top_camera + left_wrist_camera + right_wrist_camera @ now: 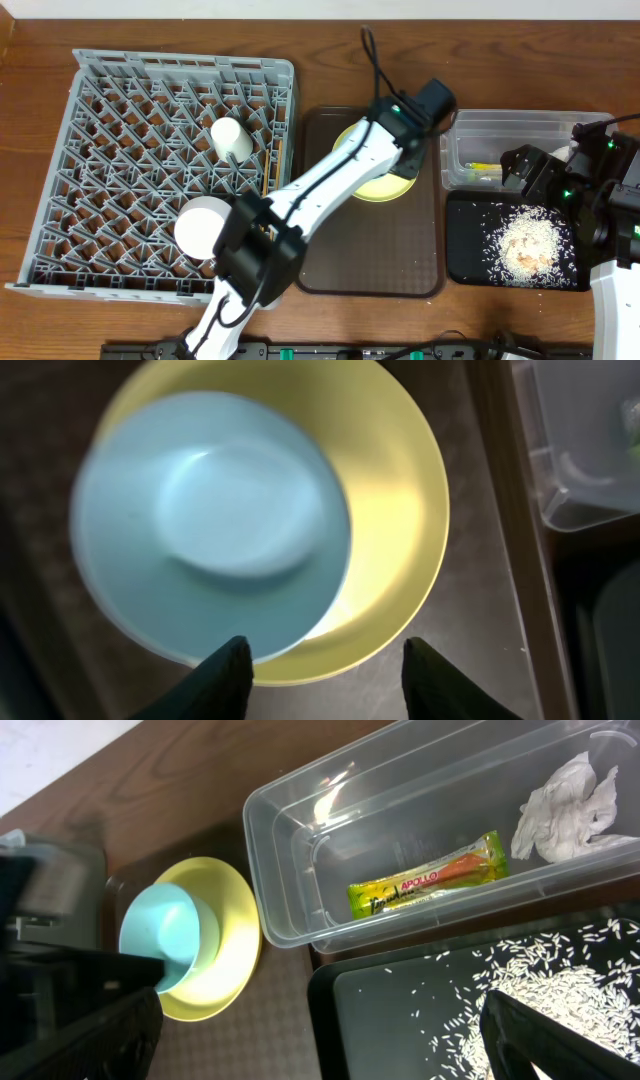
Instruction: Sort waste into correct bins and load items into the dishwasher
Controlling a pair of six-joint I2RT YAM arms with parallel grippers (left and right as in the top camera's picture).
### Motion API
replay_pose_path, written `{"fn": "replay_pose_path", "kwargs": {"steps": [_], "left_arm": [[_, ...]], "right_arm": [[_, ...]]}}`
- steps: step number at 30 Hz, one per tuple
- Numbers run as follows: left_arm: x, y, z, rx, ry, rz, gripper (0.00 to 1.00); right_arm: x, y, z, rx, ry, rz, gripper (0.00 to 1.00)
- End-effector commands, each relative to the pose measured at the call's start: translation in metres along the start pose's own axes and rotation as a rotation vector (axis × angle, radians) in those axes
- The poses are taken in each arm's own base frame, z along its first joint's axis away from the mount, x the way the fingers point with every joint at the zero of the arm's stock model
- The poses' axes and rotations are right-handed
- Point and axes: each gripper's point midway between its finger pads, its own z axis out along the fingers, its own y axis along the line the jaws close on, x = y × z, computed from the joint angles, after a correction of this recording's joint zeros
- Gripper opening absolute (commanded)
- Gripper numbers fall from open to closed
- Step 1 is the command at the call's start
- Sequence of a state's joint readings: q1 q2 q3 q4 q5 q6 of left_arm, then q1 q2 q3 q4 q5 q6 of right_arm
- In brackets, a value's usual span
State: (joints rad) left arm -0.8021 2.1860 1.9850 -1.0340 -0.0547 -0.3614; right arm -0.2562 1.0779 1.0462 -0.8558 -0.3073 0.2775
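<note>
A dark, wood-grained table fills the overhead view, with a thin pale strip beyond its far edge. At its left end sits the grey lattice dish rack. It holds a small white cup towards the back and a white bowl near the front. Thin wooden chopsticks lie along its right side. Just beside the rack is a brown serving tray carrying the round yellow plate. The light blue bowl rests on the plate, off-centre and blurred in the left wrist view. The left arm reaches across this tray. The left gripper hangs over the plate's rim with its claw released, fingers apart and nothing between them. To the right stands the clear plastic tub, holding the green-yellow sachet wrapper and the crumpled white napkin. In front of the tub and touching it is the shallow black tray. Rice scraps are heaped and scattered on its floor. The right gripper hovers above where tub and tray meet, spread wide and empty.
</note>
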Motion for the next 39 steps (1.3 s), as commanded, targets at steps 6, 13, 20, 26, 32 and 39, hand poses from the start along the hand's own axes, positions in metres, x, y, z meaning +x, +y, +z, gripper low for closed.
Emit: {"fn": "replay_pose_path", "kwargs": {"steps": [6,13,20,26,32,39], "left_arm": [[0.006,-0.006,0.043,-0.022,0.039,0.019,0.47],[0.013,-0.006,0.070,-0.044,0.078,0.024,0.38],[0.010,0.003,0.072,-0.093,0.058,0.026,0.31],[0.014,0.004,0.076,-0.099,0.071,0.029,0.08],[0.018,0.005,0.078,-0.104,0.084,0.031,0.08],[-0.008,0.009,0.004,-0.023,-0.011,-0.010,0.08]], "right_arm": [[-0.004,0.002,-0.004,-0.008,-0.012,-0.006,0.99],[-0.004,0.002,-0.004,-0.008,-0.012,-0.006,0.99],[-0.004,0.002,-0.004,-0.008,-0.012,-0.006,0.99],[-0.003,0.002,-0.004,-0.008,-0.012,-0.006,0.99],[-0.003,0.002,-0.004,-0.008,-0.012,-0.006,0.99],[-0.004,0.002,-0.004,-0.008,-0.012,-0.005,0.99]]}}
